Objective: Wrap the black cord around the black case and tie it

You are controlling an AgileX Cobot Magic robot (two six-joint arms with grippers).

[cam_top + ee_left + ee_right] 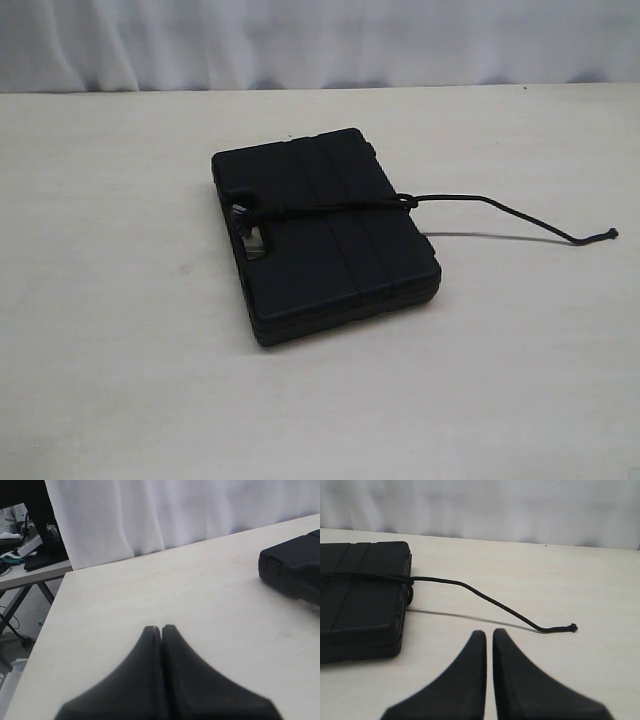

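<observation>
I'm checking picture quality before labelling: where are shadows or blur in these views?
Exterior view: soft even light, the raised black cord throws a thin shadow on the table, the black case reads dark with faint ribs. Right wrist view: same shadow line, right gripper blurred. Left wrist view: left gripper blurred.
</observation>
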